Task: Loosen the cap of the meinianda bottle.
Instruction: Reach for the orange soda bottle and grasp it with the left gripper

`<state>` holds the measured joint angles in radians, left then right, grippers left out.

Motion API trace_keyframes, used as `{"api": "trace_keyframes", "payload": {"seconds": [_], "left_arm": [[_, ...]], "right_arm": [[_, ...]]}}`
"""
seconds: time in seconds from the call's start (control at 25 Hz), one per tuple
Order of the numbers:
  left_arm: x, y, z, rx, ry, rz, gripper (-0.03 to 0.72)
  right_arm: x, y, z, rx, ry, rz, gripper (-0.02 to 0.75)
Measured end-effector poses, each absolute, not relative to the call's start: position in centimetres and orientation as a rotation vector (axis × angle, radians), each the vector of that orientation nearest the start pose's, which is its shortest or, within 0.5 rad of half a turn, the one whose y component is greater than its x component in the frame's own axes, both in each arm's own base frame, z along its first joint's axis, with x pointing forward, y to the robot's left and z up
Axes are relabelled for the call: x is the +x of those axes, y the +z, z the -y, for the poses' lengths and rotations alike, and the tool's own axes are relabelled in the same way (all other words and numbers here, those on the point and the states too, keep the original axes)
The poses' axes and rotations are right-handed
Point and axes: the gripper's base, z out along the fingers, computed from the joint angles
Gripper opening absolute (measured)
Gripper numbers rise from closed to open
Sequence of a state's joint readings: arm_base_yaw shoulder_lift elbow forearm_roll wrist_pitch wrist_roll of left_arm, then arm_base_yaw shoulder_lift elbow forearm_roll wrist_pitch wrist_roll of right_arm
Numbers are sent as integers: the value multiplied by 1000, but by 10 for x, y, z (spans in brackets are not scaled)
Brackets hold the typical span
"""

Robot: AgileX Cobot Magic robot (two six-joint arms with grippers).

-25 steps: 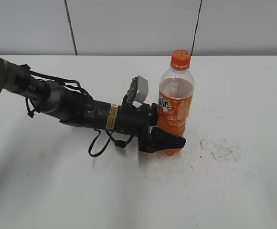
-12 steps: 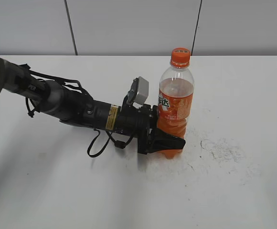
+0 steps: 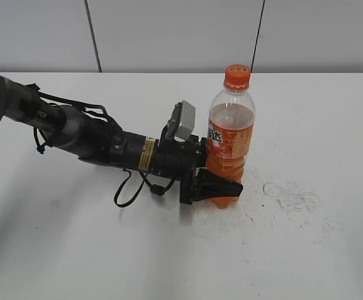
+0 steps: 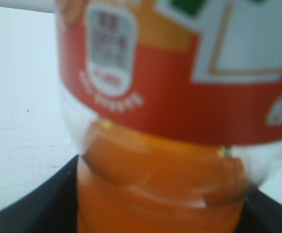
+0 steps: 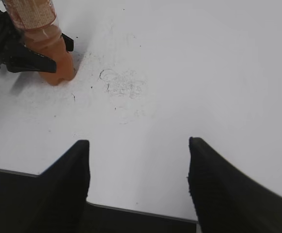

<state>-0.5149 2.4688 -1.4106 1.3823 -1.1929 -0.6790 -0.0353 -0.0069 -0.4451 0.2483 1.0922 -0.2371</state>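
The left hand (image 3: 222,187) is clenched around the ribbed lower part of the meinianda bottle (image 3: 229,145), with one black finger on each side. The bottle stands upright on the white counter (image 3: 306,250), and the orange cap (image 3: 237,77) sits on its neck. The right hand (image 5: 138,182) is released, its fingers wide apart above the counter, well apart from the bottle (image 5: 41,39)

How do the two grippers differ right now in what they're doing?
The left gripper is shut on the lower body of the bottle, low by the table; the right gripper is open, holds nothing and is raised above the table, away from the bottle. Both have black fingers, and neither touches the cap.
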Motion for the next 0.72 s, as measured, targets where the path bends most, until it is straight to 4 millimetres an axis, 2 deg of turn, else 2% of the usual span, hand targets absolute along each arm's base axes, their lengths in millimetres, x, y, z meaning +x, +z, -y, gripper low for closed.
{"api": "trace_keyframes", "payload": {"seconds": [0.24,0.36,0.52,0.72], "left_arm": [[339,55,288,1449,-1238,-1331,530],[340,55,288,1444,-1236,-1333,529],[340,57,289,1420,-1243,-1332,525],[335,58,301,1387,-1243,-1345,519]], "right_arm": [[5,272,-21,-98,220,-2082,471],[27,291,-24,-54,311,-2109,471],[52,304,-30,-105,400,-2175,471],[75,301,-34,-114,469,-2281,471]]}}
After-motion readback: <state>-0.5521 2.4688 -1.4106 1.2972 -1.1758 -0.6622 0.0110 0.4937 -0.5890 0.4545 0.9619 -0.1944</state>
